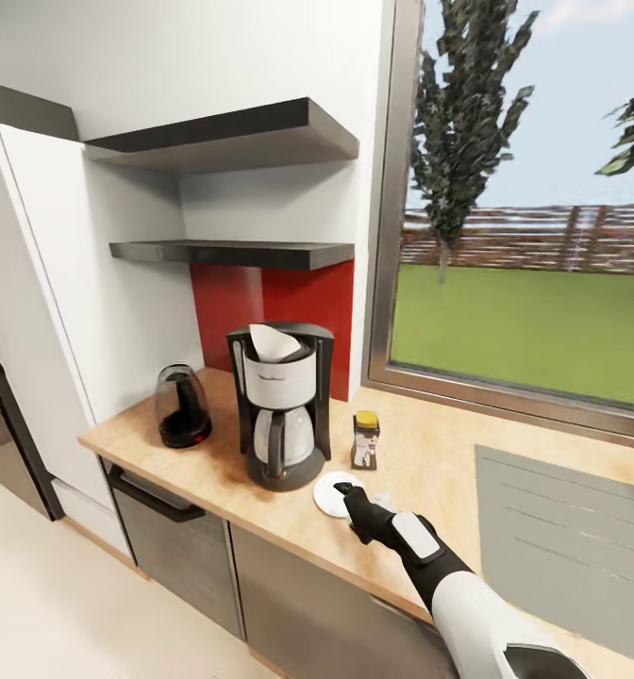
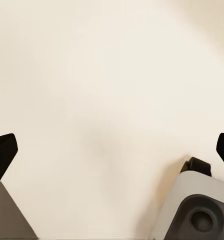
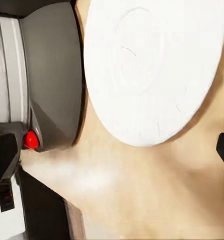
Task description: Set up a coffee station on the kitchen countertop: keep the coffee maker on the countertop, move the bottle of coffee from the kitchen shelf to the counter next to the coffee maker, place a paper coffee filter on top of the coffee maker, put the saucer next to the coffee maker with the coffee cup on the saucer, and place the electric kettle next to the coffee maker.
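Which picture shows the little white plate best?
The right wrist view: the saucer looks big and flat beside the coffee maker. In the head view the saucer is small, partly behind the right gripper.

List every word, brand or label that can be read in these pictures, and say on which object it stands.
"Moulinex": a small dark brand mark on the white front of the coffee maker; it is blurred, so this reading is uncertain.
The label on the bottle of coffee is too small and blurred to read.
No other text can be seen.
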